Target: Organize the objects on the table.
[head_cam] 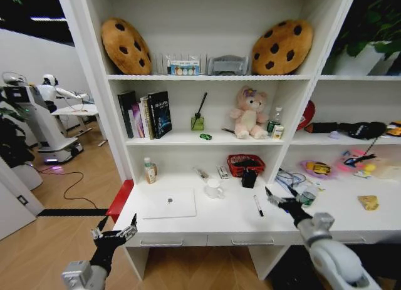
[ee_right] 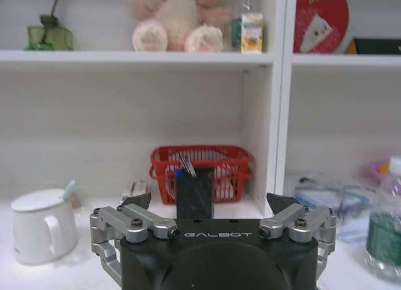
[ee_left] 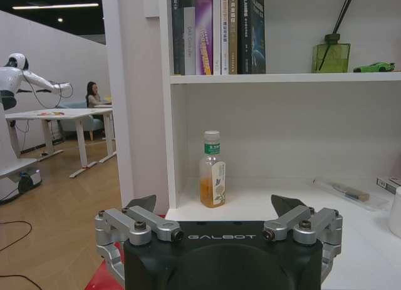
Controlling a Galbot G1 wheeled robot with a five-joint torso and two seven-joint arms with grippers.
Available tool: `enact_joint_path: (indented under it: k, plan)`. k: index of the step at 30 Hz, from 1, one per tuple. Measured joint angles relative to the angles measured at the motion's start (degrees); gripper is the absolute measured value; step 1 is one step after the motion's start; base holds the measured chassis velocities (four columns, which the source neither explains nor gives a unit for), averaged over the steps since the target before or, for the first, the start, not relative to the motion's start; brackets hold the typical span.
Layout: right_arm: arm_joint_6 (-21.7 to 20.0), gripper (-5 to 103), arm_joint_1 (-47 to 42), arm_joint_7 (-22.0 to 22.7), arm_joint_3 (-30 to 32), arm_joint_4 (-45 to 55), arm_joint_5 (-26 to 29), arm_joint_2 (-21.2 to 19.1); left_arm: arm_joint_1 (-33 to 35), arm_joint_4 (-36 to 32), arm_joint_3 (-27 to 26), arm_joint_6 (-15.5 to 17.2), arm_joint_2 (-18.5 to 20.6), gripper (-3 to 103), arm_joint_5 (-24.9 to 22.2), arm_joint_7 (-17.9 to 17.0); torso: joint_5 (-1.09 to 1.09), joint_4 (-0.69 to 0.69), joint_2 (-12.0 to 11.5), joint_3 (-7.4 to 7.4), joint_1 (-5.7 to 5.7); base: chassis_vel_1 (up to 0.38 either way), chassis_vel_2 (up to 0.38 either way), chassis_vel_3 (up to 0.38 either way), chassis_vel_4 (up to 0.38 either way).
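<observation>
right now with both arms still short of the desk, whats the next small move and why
Probably ease the right end effector forward and down toward the black pen. Its fingers are open, it holds nothing, and the pen lies loose on the white desk just ahead, apart from the pen cup. The left end effector hangs open just in front of and above the desk edge.

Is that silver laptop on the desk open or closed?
Closed. The silver laptop lies flat on the white desk, lid down, logo facing up.

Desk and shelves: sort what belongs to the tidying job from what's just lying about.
Job: laptop, white mug, black pen, pen cup, juice bottle.
Lying about: plush bear, cookie cushions, books, red basket.
</observation>
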Motion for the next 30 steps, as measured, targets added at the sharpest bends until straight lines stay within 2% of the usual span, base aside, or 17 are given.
enact_joint_path:
  k: [3, 9, 20, 30]
  plan:
    - [-2.91, 100, 0.43, 5.21, -0.56, -2.71, -0.49, 3.5, 0.0, 0.0, 0.0, 0.0, 0.0, 100, 0.0, 0.0, 0.01, 0.0, -0.01, 0.01, 0.01, 0.0, 0.0, 0.0, 0.0]
    - [-0.39, 100, 1.73, 8.37, -2.17, -4.99, -0.15, 6.63, 0.0, 0.0, 0.0, 0.0, 0.0, 100, 0.0, 0.0, 0.01, 0.0, -0.01, 0.01, 0.01, 0.0, 0.0, 0.0, 0.0]
    - [-0.38, 100, 1.88, 7.43, -2.41, -5.01, 0.45, 8.4, 0.0, 0.0, 0.0, 0.0, 0.0, 100, 0.0, 0.0, 0.01, -0.01, -0.02, 0.01, 0.02, 0.0, 0.0, 0.0, 0.0]
    - [1.85, 100, 3.37, 4.61, -3.25, -7.08, 0.44, 6.56, 0.0, 0.0, 0.0, 0.0, -0.02, 100, 0.0, -0.01, 0.03, 0.0, -0.02, 0.01, 0.01, -0.057, -0.181, 0.046, 0.153]
